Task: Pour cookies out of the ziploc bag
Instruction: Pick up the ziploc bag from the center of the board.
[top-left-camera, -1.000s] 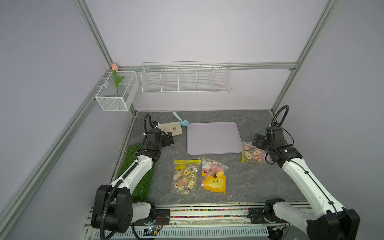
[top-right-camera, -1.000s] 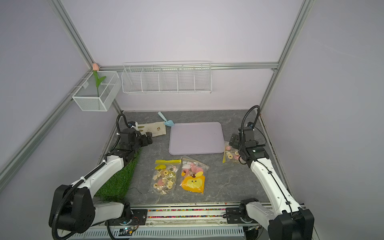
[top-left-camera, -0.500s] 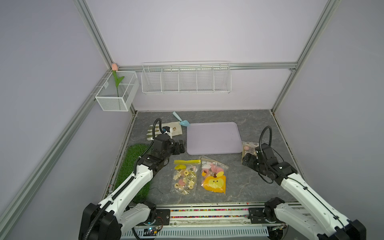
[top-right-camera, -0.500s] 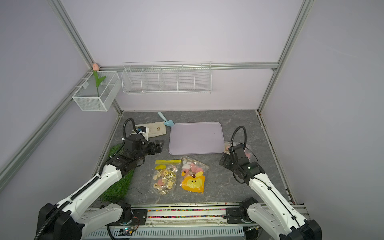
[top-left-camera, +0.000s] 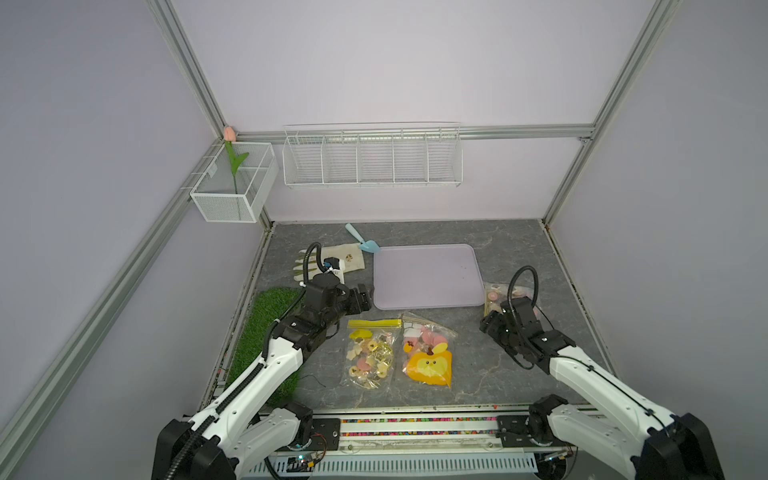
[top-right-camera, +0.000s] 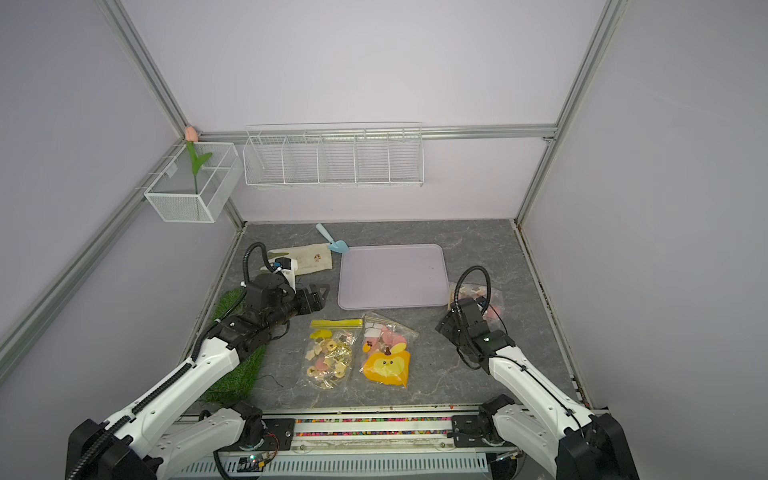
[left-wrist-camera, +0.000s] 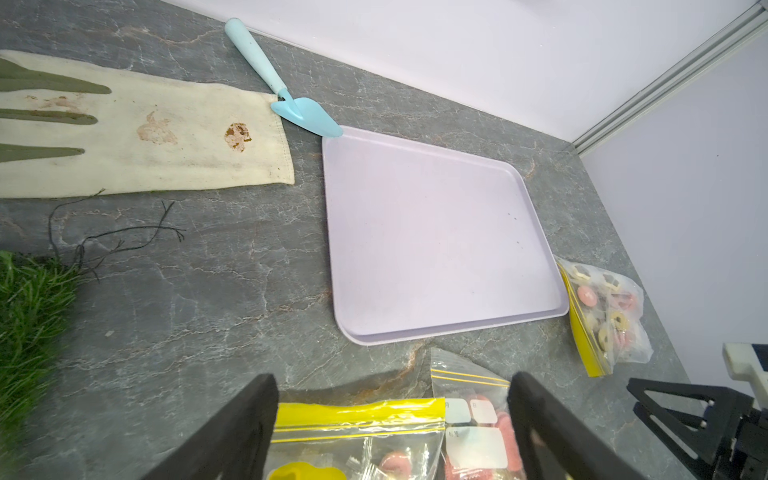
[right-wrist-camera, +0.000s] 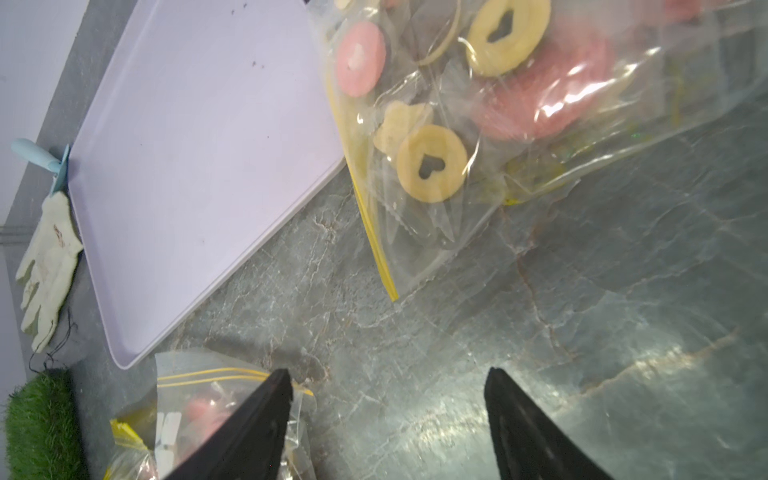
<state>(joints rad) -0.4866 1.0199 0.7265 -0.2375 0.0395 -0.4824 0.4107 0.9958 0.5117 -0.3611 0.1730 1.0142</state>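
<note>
In both top views the right arm (top-left-camera: 582, 370) and its cable loop cover much of the right-hand bag (top-left-camera: 493, 292), so its full outline cannot be read there. The right wrist view shows it close up, with cream ring cookies (right-wrist-camera: 432, 164) and pink discs inside, but the frame's edge cuts it off. The left arm (top-left-camera: 286, 353) hides part of the glove (top-left-camera: 353, 258) and of the grass mat (top-left-camera: 262, 328). Whether any zip is sealed cannot be told. A second ago the left arm sat back by the glove and the right arm reached over the right-hand bag. Both have since swung in toward the middle of the bench (top-left-camera: 478, 374), while all three bags lie where they were. The left jaws stand wide apart and hold nothing, near the tray's (top-left-camera: 428, 272) near left corner. The yellow zip strip of the left-hand bag (top-left-camera: 369, 357) shows between them in the left wrist view. The right jaws are also spread and empty, over bare bench between the right-hand bag and the middle bag (top-left-camera: 426, 353), which holds a large yellow face piece (top-left-camera: 430, 365). The left-hand and middle bags lie flat, long axes running near to far, zip ends toward the tray. The right-hand bag's yellow zip edge runs along the tray's right rim, mouth facing the tray.
</note>
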